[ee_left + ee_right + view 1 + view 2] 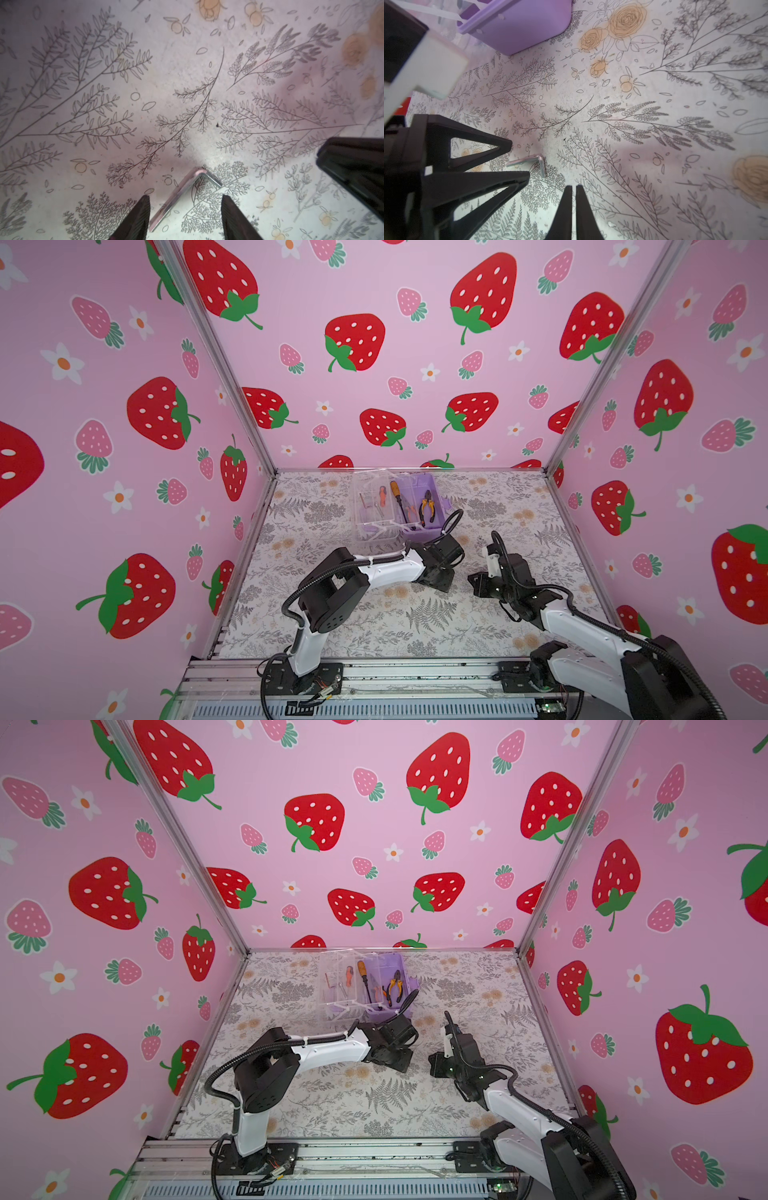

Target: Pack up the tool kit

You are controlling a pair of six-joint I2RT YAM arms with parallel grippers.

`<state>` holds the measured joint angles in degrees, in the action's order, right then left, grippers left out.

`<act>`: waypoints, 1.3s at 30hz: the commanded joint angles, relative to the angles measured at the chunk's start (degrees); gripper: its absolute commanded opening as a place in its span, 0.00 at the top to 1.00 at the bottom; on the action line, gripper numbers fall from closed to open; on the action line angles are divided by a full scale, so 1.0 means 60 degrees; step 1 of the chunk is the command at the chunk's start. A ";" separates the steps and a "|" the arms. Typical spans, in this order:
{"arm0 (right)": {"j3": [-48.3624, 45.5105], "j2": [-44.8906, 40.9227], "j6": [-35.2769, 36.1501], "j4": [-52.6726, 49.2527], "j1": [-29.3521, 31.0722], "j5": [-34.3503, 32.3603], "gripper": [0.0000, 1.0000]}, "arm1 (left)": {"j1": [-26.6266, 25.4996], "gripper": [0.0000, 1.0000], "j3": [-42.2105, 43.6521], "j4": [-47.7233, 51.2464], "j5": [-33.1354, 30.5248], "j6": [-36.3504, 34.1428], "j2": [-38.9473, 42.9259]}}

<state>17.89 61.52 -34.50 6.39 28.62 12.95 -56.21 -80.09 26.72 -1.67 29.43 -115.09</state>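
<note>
The lilac box [420, 537] [387, 1016] [519, 27] stands open at the back of the table, a clear tray to its left. Orange-handled pliers [427, 508] [394, 988] and a screwdriver [397, 495] [363, 973] lie inside, and a smaller screwdriver [348, 975] shows in the tray. A silver hex key [176, 199] [527, 161] lies flat on the table. My left gripper [185, 198] [440, 585] is open, its fingers either side of the key and apart from it. My right gripper [574, 187] [473, 578] is shut and empty beside it.
The table is covered with a floral printed sheet [374, 614], with strawberry-patterned walls on three sides. The two arms meet near the table's middle, tips close together. The right gripper's body [353, 166] shows at the edge of the left wrist view.
</note>
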 commanded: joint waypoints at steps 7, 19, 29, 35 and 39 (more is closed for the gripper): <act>-0.0330 -0.0328 -0.0025 -0.0002 -0.0644 0.0775 0.86 | -0.0221 0.64 -0.0645 0.1049 -0.1182 0.0029 -0.0672; -0.0405 -0.0266 0.0038 0.0076 -0.1146 0.1362 0.85 | 0.0137 1.00 -0.0783 0.1348 -0.1132 0.0352 -0.0870; -0.0404 0.0185 0.0111 0.0236 -0.1342 0.1675 0.85 | 0.1446 1.00 0.0052 0.1462 -0.0946 0.0476 0.1174; -0.0296 0.0696 0.0066 0.0641 -0.1401 0.1791 0.85 | 0.2677 1.00 -0.0253 0.1894 -0.1032 -0.0086 0.2904; -0.0073 0.1265 0.0027 0.0916 -0.1428 0.2034 0.85 | 0.3690 1.00 -0.0574 0.1987 -0.0702 -0.0188 0.3329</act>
<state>16.16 67.48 -34.46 9.65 20.49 23.57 -36.67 -81.49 36.12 -6.81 29.65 -95.35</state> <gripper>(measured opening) 0.149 0.066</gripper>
